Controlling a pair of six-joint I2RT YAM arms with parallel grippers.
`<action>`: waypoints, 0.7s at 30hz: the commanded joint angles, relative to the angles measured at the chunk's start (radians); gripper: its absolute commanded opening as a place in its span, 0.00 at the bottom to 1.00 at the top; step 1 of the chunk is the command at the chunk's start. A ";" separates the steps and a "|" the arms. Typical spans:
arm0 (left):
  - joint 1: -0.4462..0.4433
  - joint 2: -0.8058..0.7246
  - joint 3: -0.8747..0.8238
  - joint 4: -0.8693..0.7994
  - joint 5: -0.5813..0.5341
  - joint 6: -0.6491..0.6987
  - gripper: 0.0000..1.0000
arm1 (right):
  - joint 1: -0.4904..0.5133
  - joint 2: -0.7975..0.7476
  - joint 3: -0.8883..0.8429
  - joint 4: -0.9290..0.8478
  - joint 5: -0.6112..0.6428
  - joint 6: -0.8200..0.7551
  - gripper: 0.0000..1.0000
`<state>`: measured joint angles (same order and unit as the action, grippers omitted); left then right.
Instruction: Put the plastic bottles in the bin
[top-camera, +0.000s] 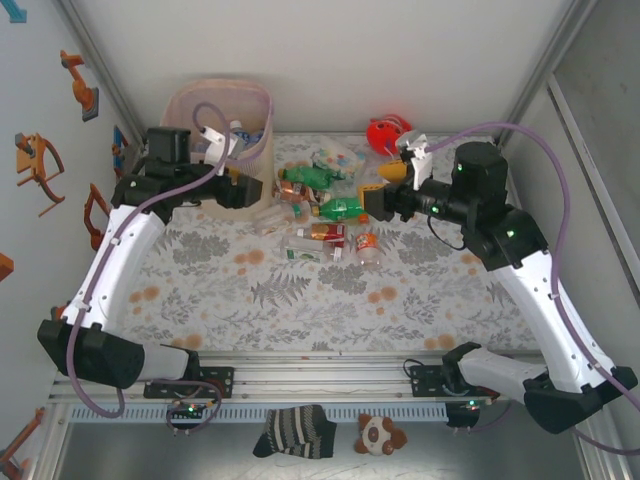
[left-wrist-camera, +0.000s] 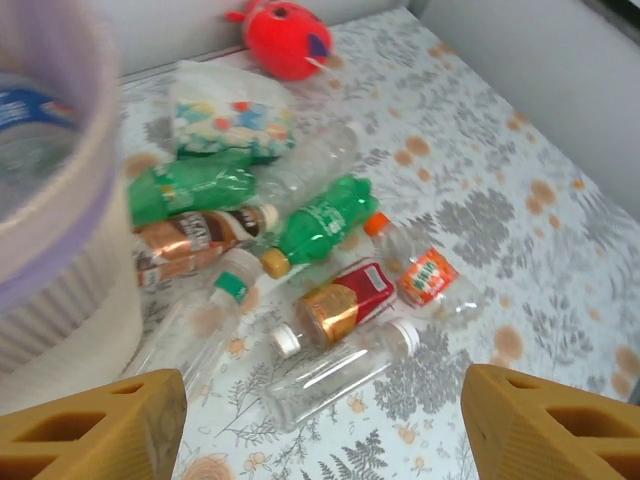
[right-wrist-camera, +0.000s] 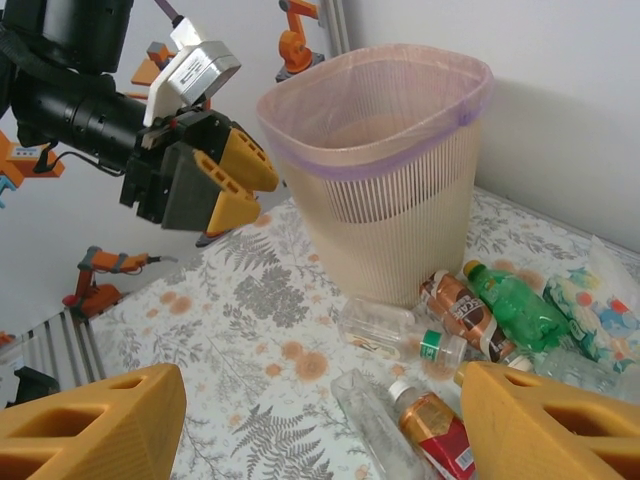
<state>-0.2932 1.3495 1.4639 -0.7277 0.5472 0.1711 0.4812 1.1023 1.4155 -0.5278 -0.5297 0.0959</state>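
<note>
While left jaws and right jaws hung wide and empty, picking was pending.
Plastic bottles (top-camera: 340, 209) lay at the bin's (top-camera: 220, 86) four o'clock; next, likely descend onto one.

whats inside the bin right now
Inside the bin, the left wrist view shows what looks like a clear bottle with a blue label. The rim and wall cover the rest.

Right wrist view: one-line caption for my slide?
Left arm, jaws open, beside the pink bin; bottles lie at its foot.
</note>
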 joint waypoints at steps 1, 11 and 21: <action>-0.057 0.037 0.022 -0.114 0.058 0.295 0.72 | 0.007 -0.001 -0.001 0.003 0.015 -0.030 0.72; -0.264 0.223 0.036 -0.218 -0.193 0.595 0.70 | 0.007 -0.020 0.013 -0.020 0.040 -0.040 0.72; -0.357 0.418 0.046 -0.204 -0.334 0.704 0.70 | 0.007 -0.048 0.024 -0.040 0.054 -0.049 0.72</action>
<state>-0.6350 1.7359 1.4868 -0.9070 0.2718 0.8009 0.4812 1.0786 1.4158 -0.5686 -0.4919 0.0624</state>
